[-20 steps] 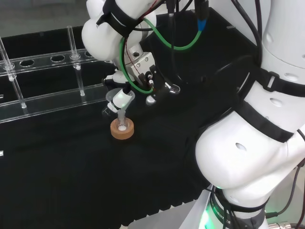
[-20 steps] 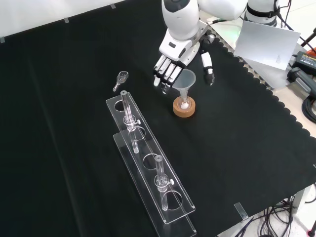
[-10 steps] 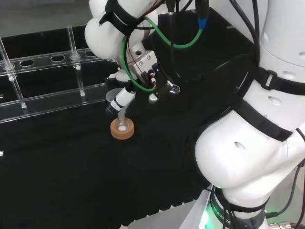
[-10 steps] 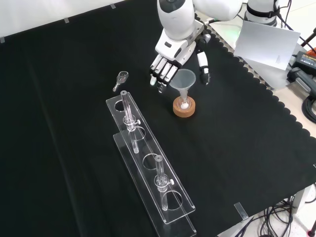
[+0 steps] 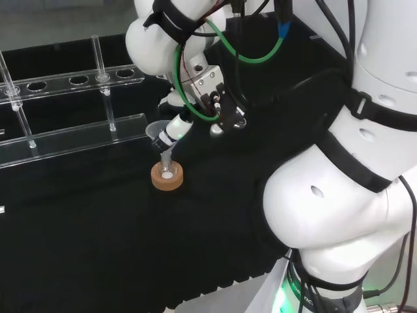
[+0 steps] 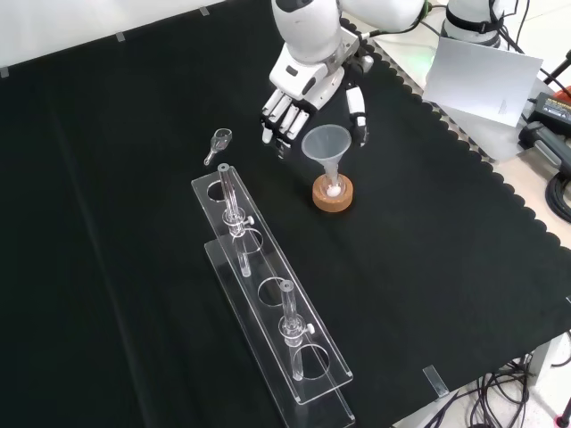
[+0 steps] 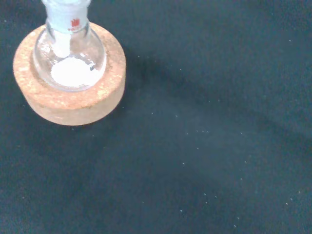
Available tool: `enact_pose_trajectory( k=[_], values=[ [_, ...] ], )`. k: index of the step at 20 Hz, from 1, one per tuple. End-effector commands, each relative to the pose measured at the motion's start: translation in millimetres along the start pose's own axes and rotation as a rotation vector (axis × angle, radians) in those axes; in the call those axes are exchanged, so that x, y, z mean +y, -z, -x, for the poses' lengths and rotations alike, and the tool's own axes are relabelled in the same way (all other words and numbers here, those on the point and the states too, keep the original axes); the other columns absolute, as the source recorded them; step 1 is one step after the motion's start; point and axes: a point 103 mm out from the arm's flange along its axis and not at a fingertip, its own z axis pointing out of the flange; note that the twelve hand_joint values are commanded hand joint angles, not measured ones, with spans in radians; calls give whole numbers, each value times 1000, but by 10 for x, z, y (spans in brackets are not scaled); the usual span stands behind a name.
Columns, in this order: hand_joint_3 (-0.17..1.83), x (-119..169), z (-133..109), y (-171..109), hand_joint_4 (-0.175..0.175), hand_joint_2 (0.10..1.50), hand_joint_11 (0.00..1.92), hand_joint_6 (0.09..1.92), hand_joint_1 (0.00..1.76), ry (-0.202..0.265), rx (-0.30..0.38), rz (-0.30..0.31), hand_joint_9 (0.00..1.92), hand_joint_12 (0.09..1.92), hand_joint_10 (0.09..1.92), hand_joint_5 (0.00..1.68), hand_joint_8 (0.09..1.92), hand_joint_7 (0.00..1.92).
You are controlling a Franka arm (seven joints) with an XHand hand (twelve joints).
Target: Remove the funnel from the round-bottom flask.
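The hand (image 6: 308,94) hangs with fingers straight and spread just behind the funnel (image 6: 326,144), which sits in the flask (image 7: 69,58) on its cork ring (image 6: 332,195).

Black cloth (image 6: 134,178) covers the bench on every side of the hand (image 6: 294,94), its scalloped hem (image 6: 500,192) running off to the hand's right in the front view. Beyond that hem lies a tilted grey sheet (image 6: 477,85) (flat and pale), with dark cables (image 6: 558,192) past it. A pale strip of surface (image 6: 89,22) borders the cloth's far edge.
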Motion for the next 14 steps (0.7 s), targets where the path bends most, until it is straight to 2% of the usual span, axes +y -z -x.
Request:
enact_pose_trajectory(
  k=[1,7,14],
  values=[
    [7,-26,-277,34,-20,705,0,87,256,68,-25,11,0,1288,760,339,584,387],
    [7,-46,-315,71,-23,706,0,87,255,78,-5,24,0,1290,778,330,579,389],
    [6,-19,-261,63,-24,708,0,87,258,70,-29,13,0,1295,841,338,580,410]
  ],
)
